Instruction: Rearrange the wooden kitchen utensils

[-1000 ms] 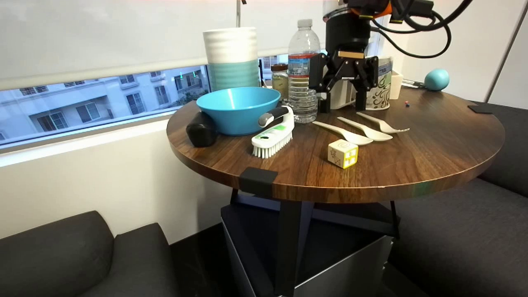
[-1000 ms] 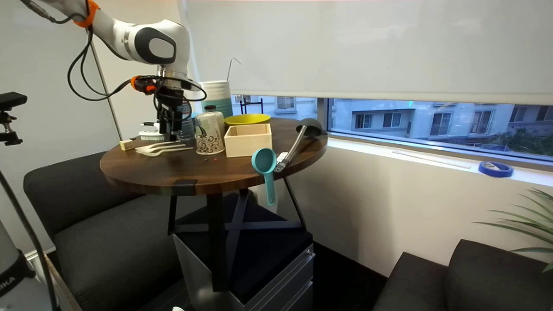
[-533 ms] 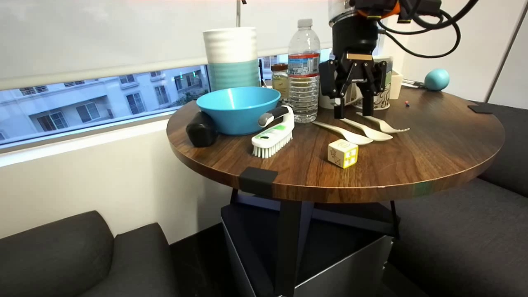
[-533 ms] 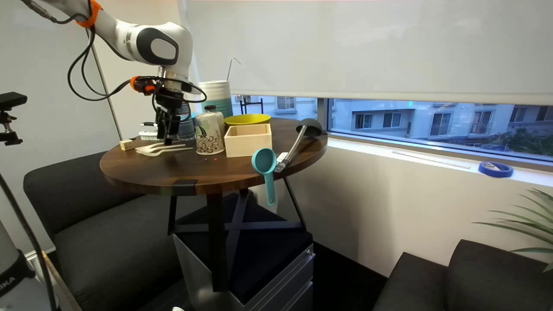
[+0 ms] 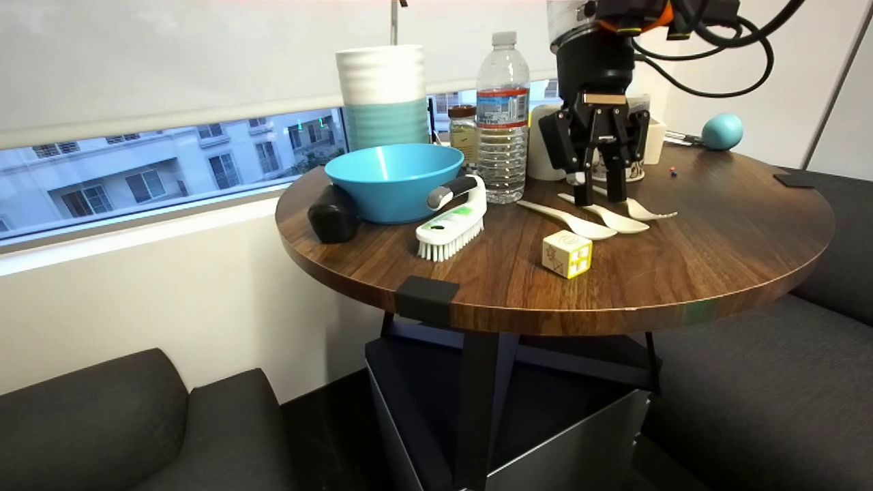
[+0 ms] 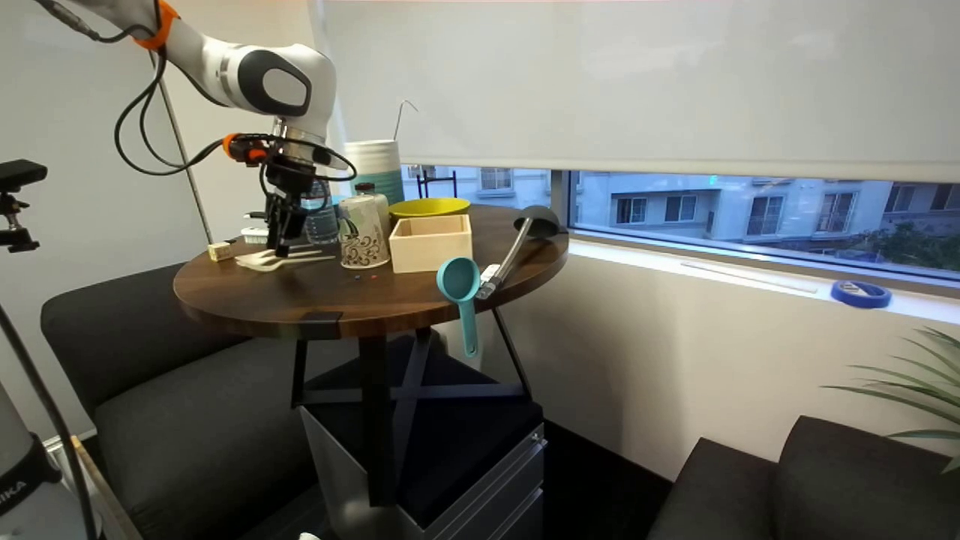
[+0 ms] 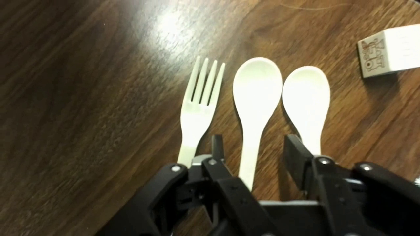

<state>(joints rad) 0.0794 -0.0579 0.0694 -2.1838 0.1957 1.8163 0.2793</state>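
Note:
Three pale utensils lie side by side on the round wooden table (image 5: 723,252): a fork (image 7: 197,118), a middle spoon (image 7: 257,88) and a smaller spoon (image 7: 306,95) beside the yellow-edged block. The two spoon bowls almost touch. My gripper (image 7: 253,139) is open just above them, its fingertips straddling the middle spoon's handle with a gap on both sides. One finger hangs between the fork and that handle, the other by the smaller spoon's neck. The handle ends are hidden under the gripper in the wrist view. In an exterior view the gripper (image 5: 600,196) points down over the utensils.
A letter block (image 5: 567,254) and a white scrubbing brush (image 5: 450,228) lie close by. Behind stand a water bottle (image 5: 502,143), a blue bowl (image 5: 395,177), a patterned cup (image 6: 364,236) and a wooden box (image 6: 431,251). A teal scoop (image 6: 459,281) overhangs the table's edge.
The gripper has come down and shifted away from the bottle, over the utensils. Its fingers have drawn closer together. The utensils have stayed where they were.

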